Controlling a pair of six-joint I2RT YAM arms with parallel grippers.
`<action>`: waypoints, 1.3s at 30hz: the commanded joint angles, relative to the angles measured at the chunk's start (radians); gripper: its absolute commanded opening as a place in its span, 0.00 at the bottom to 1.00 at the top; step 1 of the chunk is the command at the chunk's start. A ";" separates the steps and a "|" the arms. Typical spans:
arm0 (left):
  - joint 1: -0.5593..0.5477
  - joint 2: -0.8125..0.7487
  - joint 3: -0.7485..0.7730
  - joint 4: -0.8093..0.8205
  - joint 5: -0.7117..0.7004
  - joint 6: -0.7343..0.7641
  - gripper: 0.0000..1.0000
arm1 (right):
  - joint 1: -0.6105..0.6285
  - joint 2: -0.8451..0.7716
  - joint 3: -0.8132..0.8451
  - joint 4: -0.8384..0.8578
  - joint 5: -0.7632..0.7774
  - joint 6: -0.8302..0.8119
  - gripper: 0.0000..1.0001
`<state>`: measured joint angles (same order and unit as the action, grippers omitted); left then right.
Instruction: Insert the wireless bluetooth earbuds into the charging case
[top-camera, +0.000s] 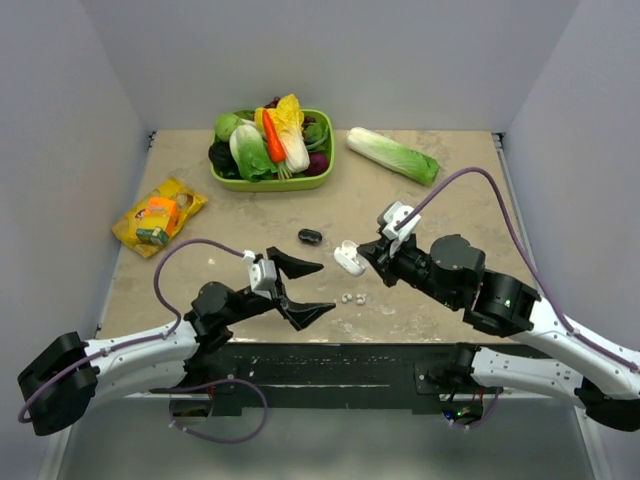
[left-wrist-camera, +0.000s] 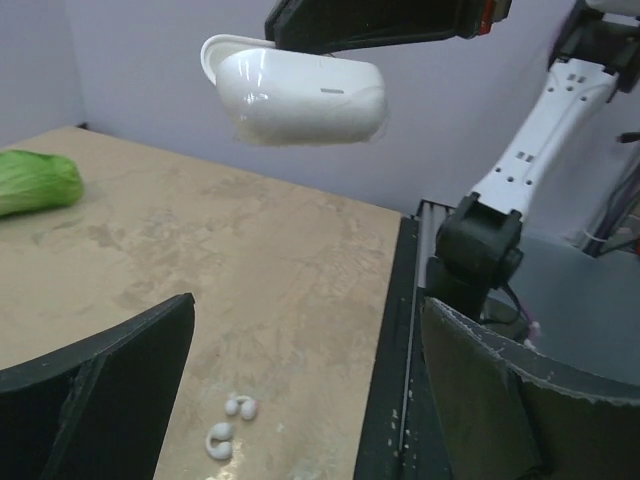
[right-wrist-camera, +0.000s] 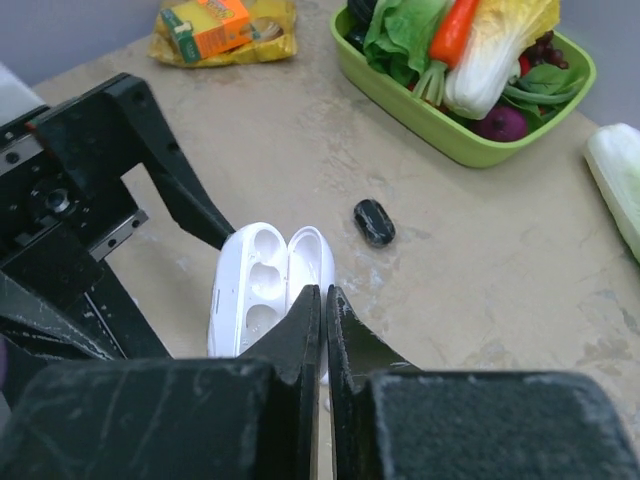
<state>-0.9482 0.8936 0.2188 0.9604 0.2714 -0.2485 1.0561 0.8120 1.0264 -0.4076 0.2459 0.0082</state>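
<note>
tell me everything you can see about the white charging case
The charging case is a small, glossy white plastic oval with rounded edges. Its hinged lid stands open, showing moulded wells that look empty. The right gripper, its jaws shut, pinches it at one edge and holds it clear of the table, open side up, with its smooth underside facing the left wrist camera. Nothing else touches it.
</note>
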 joint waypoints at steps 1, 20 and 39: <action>0.063 0.048 0.091 0.017 0.261 -0.205 0.99 | 0.060 0.024 0.054 -0.056 -0.026 -0.080 0.00; 0.175 0.320 0.136 0.523 0.489 -0.592 0.99 | 0.147 0.047 0.043 -0.045 0.021 -0.106 0.00; 0.190 0.401 0.149 0.839 0.476 -0.819 1.00 | 0.170 0.056 0.047 -0.048 0.061 -0.114 0.00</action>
<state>-0.7658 1.3285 0.3561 1.2678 0.7551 -1.0157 1.2167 0.8654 1.0409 -0.4934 0.2775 -0.0837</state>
